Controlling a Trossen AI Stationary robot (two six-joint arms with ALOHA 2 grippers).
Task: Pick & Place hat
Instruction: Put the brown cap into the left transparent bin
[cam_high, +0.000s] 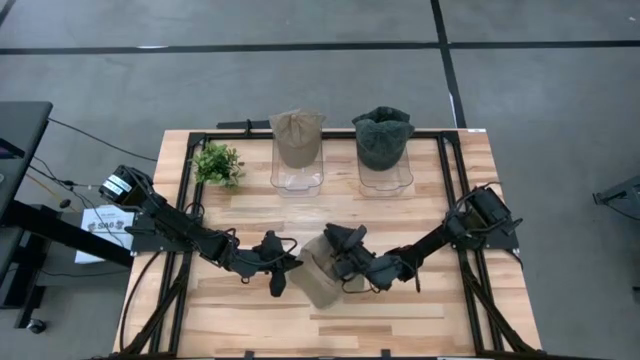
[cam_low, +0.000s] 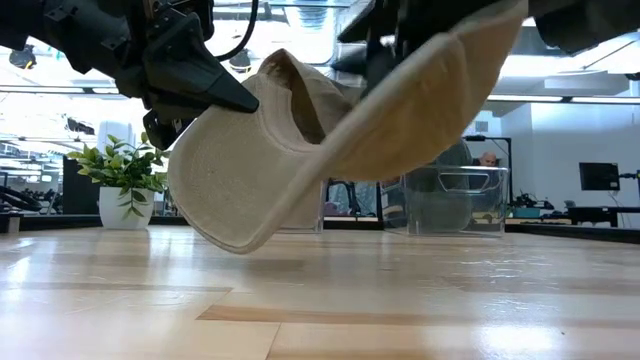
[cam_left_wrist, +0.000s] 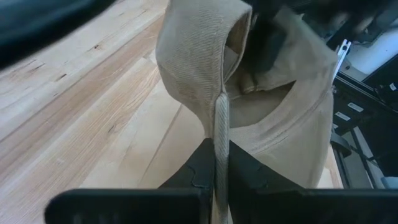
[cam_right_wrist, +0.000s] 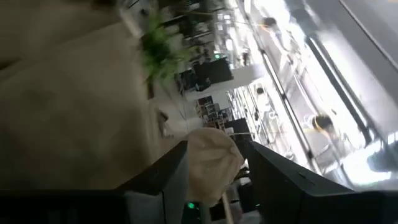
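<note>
From above, I see my two arms meet over the front middle of the bench (cam_high: 250, 330). My left pincer (cam_high: 283, 268) holds the tan hat and my right pincer (cam_high: 345, 262) is moving in on it. Far back stand two clear stands, one with a tan hat on it (cam_high: 297, 137) and one with a dark green hat (cam_high: 383, 137). A little plant (cam_high: 217, 163) sits at the back left.

From low down, the tan hat (cam_low: 300, 150) hangs just above the wood, not touching it. My left pincer (cam_low: 215, 90) grips its edge.

From my left wrist, my fingers (cam_left_wrist: 199, 171) are pinched tight on a thin fold of the hat (cam_left_wrist: 217, 118).

From my right wrist, my fingers (cam_right_wrist: 174, 171) are apart, with a bit of tan cloth (cam_right_wrist: 211, 165) past them.

I think I am in the grasping step. Next I need to close my right pincer on the hat while my left one holds it still so it does not slip.
</note>
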